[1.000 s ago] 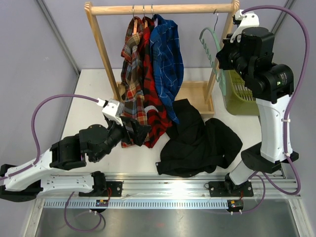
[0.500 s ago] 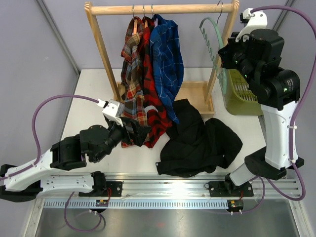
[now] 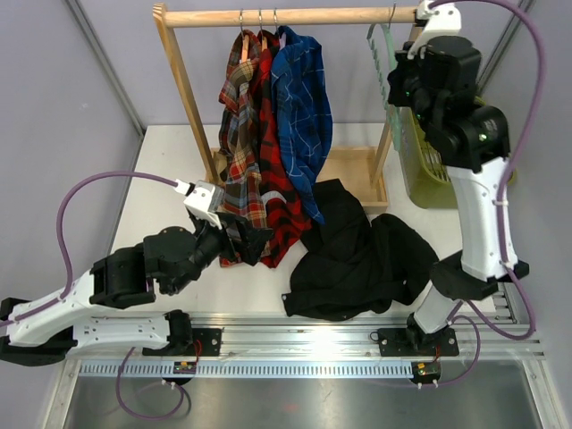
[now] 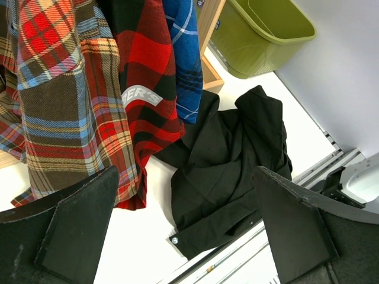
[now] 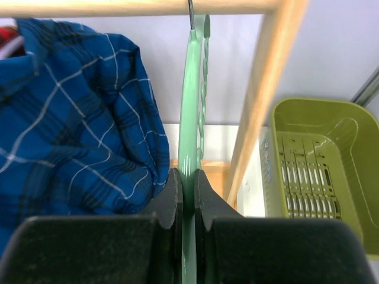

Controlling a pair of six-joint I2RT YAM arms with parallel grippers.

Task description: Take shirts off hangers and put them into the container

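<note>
the right gripper [image 5: 188,183] pinches the pale green hanger [image 5: 190,106], whose hook reaches the wooden rail [image 5: 118,6] at the far right. the left gripper [image 4: 185,177] is spread wide near the hanging plaid shirts [image 4: 89,89]. the black shirt [image 3: 357,259] lies crumpled on the table [image 3: 170,170], near and left of the olive container [image 5: 314,171].

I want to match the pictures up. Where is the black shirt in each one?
Top external: the black shirt lies crumpled on the table, low and right of middle, in front of the wooden rack.
Left wrist: black shirt fills the middle and right, on the table.
Right wrist: not in it.
Shared landmark: the hanging blue shirt, upper middle, top middle, left side.
</note>
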